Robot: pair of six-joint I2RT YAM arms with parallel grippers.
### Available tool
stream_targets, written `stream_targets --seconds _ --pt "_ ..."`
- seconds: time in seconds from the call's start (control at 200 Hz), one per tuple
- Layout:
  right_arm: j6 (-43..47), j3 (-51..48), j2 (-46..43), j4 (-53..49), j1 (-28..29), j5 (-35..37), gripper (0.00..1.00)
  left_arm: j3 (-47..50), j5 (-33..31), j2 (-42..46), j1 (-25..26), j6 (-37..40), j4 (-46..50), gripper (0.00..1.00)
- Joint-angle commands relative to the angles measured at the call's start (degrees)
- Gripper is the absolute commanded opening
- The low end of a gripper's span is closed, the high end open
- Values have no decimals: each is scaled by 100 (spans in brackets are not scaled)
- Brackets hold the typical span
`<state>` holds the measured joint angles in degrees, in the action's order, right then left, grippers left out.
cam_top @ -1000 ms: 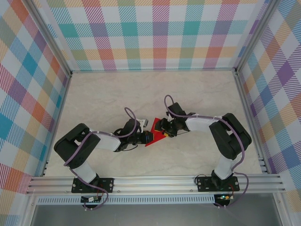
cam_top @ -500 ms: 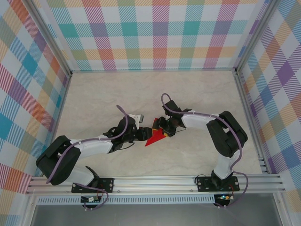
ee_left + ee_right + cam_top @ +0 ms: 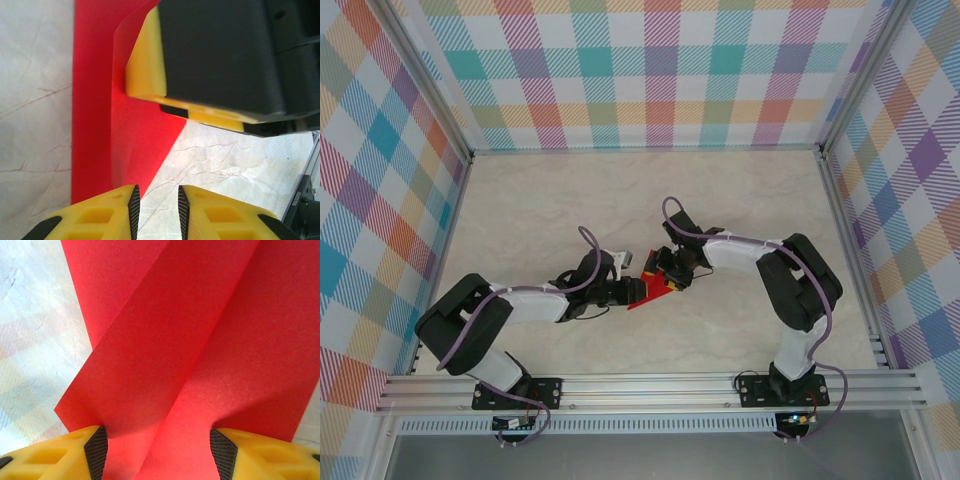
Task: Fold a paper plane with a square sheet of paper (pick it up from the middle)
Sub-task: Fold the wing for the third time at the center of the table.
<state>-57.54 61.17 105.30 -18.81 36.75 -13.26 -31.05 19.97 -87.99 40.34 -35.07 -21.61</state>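
The square sheet of paper [image 3: 648,298] is bright red and partly folded, lying at the table's middle between both grippers. In the left wrist view the paper [image 3: 95,125] has one flap standing up along a crease. My left gripper [image 3: 156,192] is open by a narrow gap with bare table between its pads, and the paper's lower tip touches its left finger. My right gripper [image 3: 157,440] is open wide over the paper [image 3: 200,330], whose one folded flap lies between its fingers. One of the right gripper's fingers [image 3: 145,65] rests on the sheet. From above, the left gripper [image 3: 636,290] and right gripper [image 3: 670,277] nearly meet.
The marble-patterned table [image 3: 540,210] is bordered by checked walls and an aluminium rail [image 3: 650,385] at the near edge. Both arms stretch inward, elbows raised, with purple cables looping over them.
The left gripper drew back from the paper, then returned to its lower tip with its jaws a little wider. The right gripper shifted slightly left, staying on the paper.
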Motion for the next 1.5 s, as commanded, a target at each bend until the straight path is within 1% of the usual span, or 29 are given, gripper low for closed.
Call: stream_targets --seconds 0.0,0.085,0.165,0.295,0.655,0.84,1.055,1.23,1.4,1.495 --pt "-104 -254 522 -851 -30 675 61 -298 -19 -93 -65 -2 64 28" --pt "-134 -260 545 -876 -28 693 61 -383 -93 -177 -61 20 237 27" --pt "-158 -263 554 -916 -28 723 61 -462 -249 -291 -61 14 420 23" --pt "-190 -281 584 -951 -28 749 60 -472 -427 -429 -63 -103 400 19" --pt "-258 -355 615 -1086 -28 911 58 -534 -415 -619 -61 -127 325 18" --pt "-296 -358 659 -1169 -27 998 54 -537 -366 -610 -61 -92 341 18" --pt "-374 -401 676 -1170 -28 1044 51 -477 -317 -292 -62 -88 336 18" --pt "-503 -472 676 -1159 -28 1095 49 -346 -640 65 -62 -101 401 18" --pt "-574 -474 689 -1171 -27 1106 48 -313 -709 11 -61 -150 324 18" --pt "-608 -474 695 -1181 -27 1106 47 -358 -574 -113 -61 -158 295 18"
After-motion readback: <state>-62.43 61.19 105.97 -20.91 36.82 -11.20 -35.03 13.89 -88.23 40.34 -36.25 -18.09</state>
